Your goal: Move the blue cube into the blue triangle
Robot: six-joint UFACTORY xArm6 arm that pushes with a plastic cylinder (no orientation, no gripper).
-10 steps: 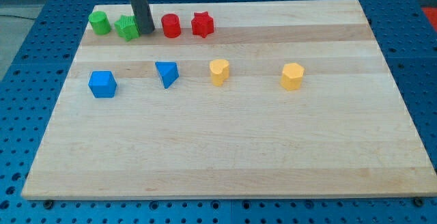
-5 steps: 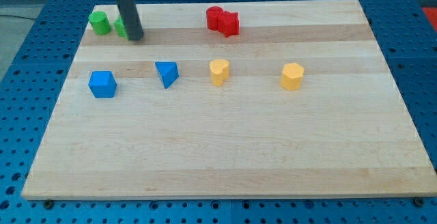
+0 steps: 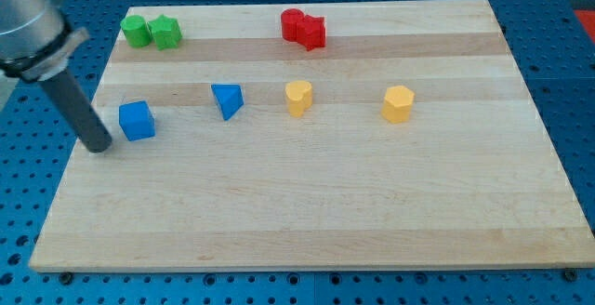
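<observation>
My tip [image 3: 98,144] sits near the table's left edge, just left of the blue cube [image 3: 137,120]; the blue triangle [image 3: 227,99] lies beyond it, rightward. I carry no gripper, only the rod.

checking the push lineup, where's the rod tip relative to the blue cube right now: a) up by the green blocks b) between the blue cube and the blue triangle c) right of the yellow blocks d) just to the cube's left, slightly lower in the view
d: my tip sits on the board just to the view's left of the blue cube and a little lower, with the blue triangle on the cube's far side to the right.
</observation>
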